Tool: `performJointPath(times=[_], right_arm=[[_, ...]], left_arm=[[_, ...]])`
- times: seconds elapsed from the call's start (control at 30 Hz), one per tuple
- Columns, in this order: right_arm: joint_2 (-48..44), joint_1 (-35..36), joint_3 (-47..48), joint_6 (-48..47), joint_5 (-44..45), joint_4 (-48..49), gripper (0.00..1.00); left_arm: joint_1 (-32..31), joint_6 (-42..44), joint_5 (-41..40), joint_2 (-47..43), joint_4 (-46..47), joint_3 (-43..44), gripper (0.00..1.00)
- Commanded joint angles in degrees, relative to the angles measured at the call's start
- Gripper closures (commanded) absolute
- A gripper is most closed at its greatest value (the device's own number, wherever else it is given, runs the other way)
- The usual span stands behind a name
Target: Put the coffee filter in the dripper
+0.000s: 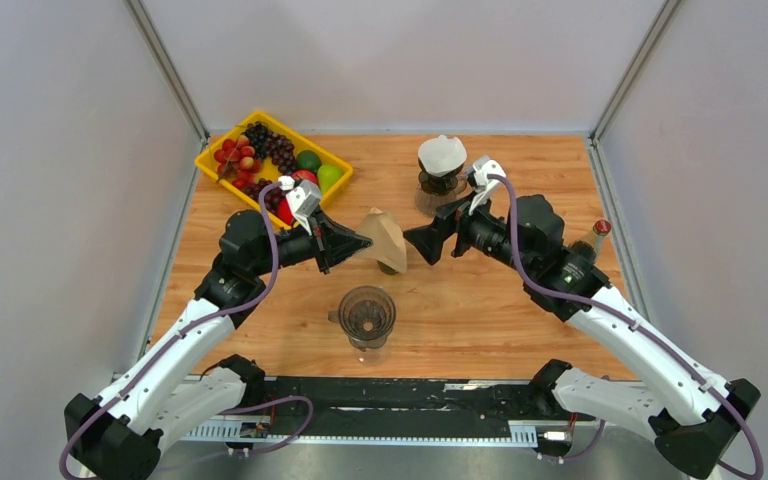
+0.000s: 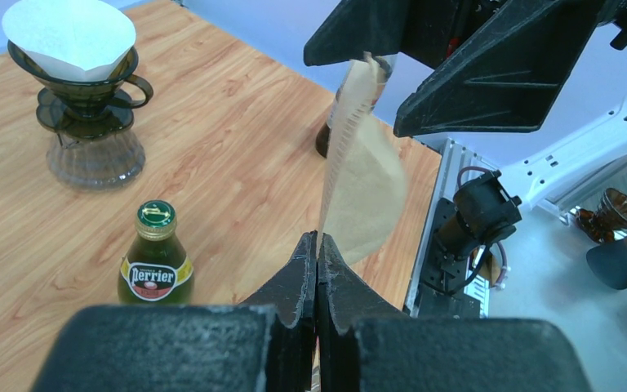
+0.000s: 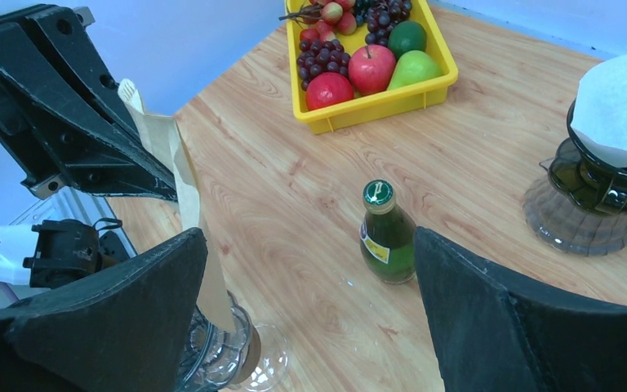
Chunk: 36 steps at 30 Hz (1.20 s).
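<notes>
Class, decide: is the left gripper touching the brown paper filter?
Touching. The left wrist view shows the left gripper shut on the brown paper filter, pinching its lower edge.

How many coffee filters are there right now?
2: a brown filter pinched in the left gripper above mid-table, and a white filter sitting in the far dripper. The arms might hide others.
</notes>
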Motion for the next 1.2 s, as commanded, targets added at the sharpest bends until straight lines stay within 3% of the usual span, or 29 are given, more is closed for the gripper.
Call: performJointPath(times=[0.0,0.23,0.5,0.67,1.17], right_arm=[[0.36,-0.16,2.67,1.14,-1.57,3.09,0.00],[1.15,-0.14,3.30,1.39,-2.56,3.54,0.00],[-0.24,-0.15,2.14,0.25,12.13,3.49,0.00],[-1.04,-0.14,0.43,-0.95,6.18,3.24,0.00],[1.14,-0.16,0.65,-1.97,4.20,1.78,0.00]], left_arm=[[-0.04,-0.07,0.75,-0.46,0.55,1.27,1.00],[-0.08,-0.01,0.90,-0.47,0.34,1.30,1.00],[-0.05,0.42,1.71,-0.78,0.59,1.24,1.00],[-0.05,0.46,1.58,-1.02,0.26,1.44,1.00],[-0.03,0.34,1.69,-1.22,0.29,1.70,1.00]])
